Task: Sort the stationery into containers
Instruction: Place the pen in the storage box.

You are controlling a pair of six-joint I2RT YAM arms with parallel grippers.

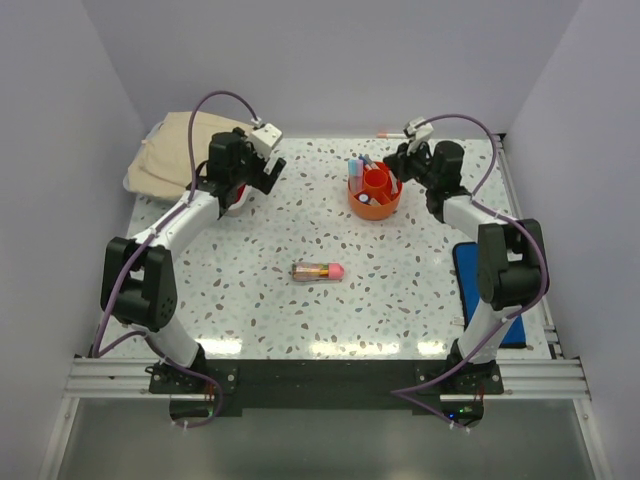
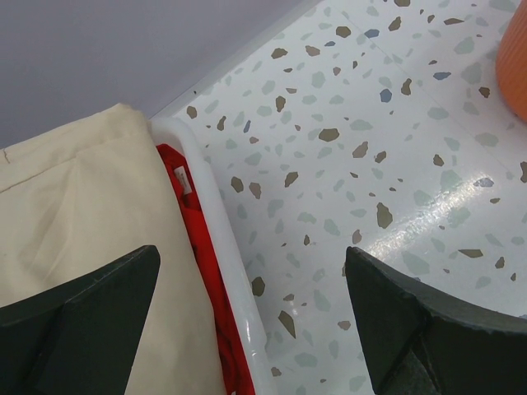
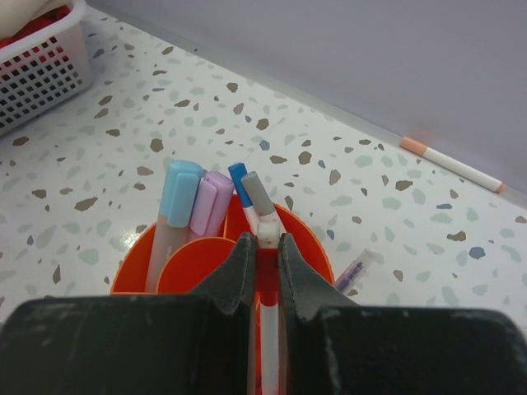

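Stationery, a thin white pen point(image 3: 267, 233), is pinched between the closed fingers of the right hand point(image 3: 265, 253), which hangs directly over the orange tub point(image 3: 132, 265) at the bottom centre of the right wrist view. The pen's lower end is hidden behind the fingers.

Just past the fingertips, more pieces stand in the tub: a grey-capped pen point(image 3: 255, 194) and a blue-capped pen point(image 3: 239, 176) touching the held one's top, then a pink marker point(image 3: 211, 202) and a blue marker point(image 3: 179, 197) side by side to their left. A clear pen point(image 3: 356, 269) lies on the worktop point(image 3: 346, 140) beside the tub's right rim. Well apart, in the upper right of that view, a white pen with an orange tip point(image 3: 453, 163) lies along the back wall.

From overhead, a clear tube with colourful contents point(image 1: 317, 270) lies on its side in the middle of the frame, below and left of the tub and well apart from both hands.

The left hand point(image 2: 253, 259) is spread wide and holds nothing. Under it sits the white rim of a basket point(image 2: 224, 247) holding something red point(image 2: 193, 239), with a beige cloth point(image 2: 74, 206) to its left. A flat blue mat point(image 1: 463, 275) lies at the right of the overhead view.
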